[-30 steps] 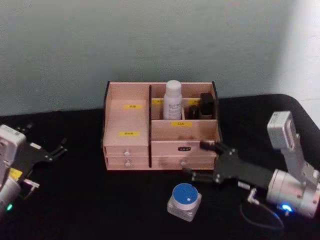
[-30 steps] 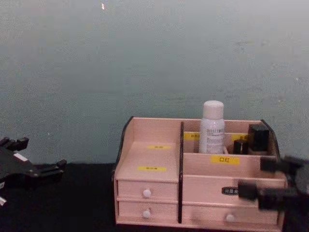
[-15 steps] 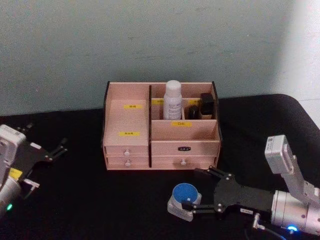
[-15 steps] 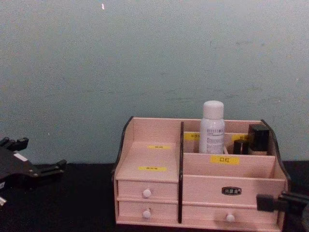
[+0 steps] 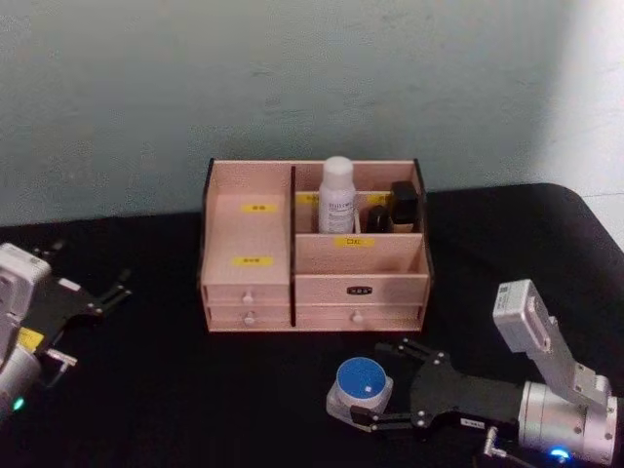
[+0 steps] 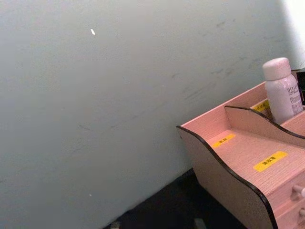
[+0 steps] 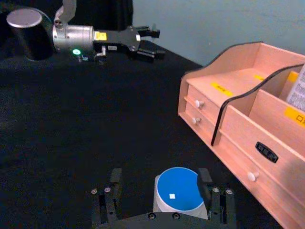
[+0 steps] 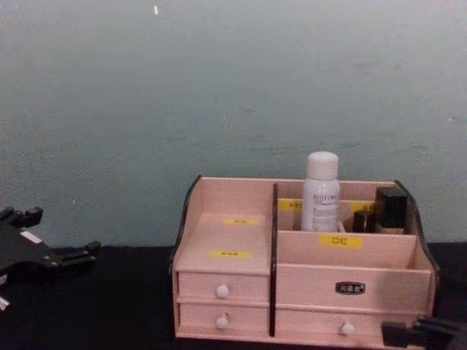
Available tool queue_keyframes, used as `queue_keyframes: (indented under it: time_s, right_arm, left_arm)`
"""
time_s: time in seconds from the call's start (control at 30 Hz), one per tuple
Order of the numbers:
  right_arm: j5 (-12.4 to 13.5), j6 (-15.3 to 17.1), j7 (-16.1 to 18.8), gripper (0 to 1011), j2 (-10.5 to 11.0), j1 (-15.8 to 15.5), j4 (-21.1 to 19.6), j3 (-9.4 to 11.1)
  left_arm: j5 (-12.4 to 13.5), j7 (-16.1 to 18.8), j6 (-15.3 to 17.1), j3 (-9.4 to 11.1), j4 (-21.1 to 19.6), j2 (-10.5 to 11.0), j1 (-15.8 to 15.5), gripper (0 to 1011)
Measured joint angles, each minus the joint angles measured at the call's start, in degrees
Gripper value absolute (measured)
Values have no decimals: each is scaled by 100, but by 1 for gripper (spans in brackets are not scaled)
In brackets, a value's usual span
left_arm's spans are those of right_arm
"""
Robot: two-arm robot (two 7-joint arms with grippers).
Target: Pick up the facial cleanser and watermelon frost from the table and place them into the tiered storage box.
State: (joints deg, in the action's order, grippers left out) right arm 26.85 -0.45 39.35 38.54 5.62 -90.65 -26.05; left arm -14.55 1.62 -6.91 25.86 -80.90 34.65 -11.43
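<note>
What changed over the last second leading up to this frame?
The right gripper swung from in front of the tiered storage box's drawers back toward the robot and down to the table. Its open fingers now straddle the watermelon frost without closing on it. Unchanged: the watermelon frost's spot, the facial cleanser standing in the box, and the left gripper parked on the left.
</note>
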Motion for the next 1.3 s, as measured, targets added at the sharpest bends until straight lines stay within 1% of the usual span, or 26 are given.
queue_keyframes:
  time_s: [0.3,0.63,0.93,1.3]
  right_arm:
    - [-95,62,-139,1000,-79,134,217,-144]
    - [-185,107,-254,1000,-221,279,452,-206]
    - [-221,154,-235,1000,-278,373,611,-253]
    - [-224,199,-180,1000,-305,441,674,-294]
  left_arm:
    - [0,0,0,0,0,0,0,1001]
    - [0,0,0,0,0,0,0,1001]
    - [0,0,0,0,0,0,0,1001]
    - [0,1,0,0,0,0,0,1001]
